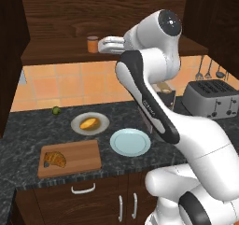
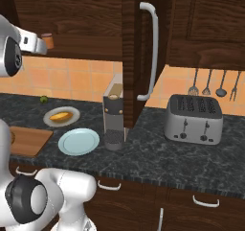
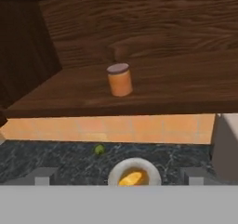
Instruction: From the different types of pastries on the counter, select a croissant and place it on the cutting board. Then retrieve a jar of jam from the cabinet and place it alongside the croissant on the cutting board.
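Jam jar, a small orange-brown cylinder with a greyish lid [image 3: 119,80], stands upright on the dark wooden cabinet shelf [image 3: 186,88], so the end effector [image 1: 103,45], fingers parted and empty just beside it, should advance level and centred before clamping.

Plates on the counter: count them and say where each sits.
2. One plate holds the golden bun, behind the cutting board. The other, a pale blue plate, lies bare to the right of the board. The arm could hide more.
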Robot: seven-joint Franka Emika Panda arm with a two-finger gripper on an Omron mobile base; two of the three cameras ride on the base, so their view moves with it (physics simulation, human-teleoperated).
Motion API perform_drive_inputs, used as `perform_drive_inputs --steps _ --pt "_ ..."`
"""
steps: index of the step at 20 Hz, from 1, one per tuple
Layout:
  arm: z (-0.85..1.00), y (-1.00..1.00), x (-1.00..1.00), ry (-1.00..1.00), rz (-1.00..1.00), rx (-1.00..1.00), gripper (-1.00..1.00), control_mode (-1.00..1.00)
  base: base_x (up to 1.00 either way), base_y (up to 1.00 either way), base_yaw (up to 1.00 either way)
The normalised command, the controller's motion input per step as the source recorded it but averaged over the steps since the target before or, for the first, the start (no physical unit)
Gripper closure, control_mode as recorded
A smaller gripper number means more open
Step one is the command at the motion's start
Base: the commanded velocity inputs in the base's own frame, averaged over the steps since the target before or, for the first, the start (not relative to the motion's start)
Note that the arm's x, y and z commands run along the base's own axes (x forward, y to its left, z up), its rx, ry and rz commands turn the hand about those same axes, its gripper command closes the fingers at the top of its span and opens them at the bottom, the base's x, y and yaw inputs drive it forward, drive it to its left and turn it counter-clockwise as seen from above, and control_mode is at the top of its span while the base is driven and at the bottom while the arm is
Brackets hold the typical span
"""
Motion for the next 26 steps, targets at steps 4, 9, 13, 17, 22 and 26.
perform_drive_inputs --steps 4,9,13,17,22,26 --pt "-0.04 -0.04 0.01 -0.22 0.02 0.00 -1.00 -1.00 0.00 0.00 0.00" --pt "0.00 0.00 0.24 -0.14 0.00 0.00 -1.00 -1.00 0.00 0.00 0.00" --pt "0.00 0.00 0.17 0.00 0.01 0.00 -1.00 -1.00 0.00 0.00 0.00" --pt "0.02 0.00 0.50 -0.07 0.00 0.00 -1.00 -1.00 0.00 0.00 0.00" --pt "0.02 0.01 0.39 0.00 0.00 -0.01 -1.00 -1.00 0.00 0.00 0.00" --pt "0.03 0.16 0.22 0.00 0.00 -0.01 -1.00 -1.00 0.00 0.00 0.00"
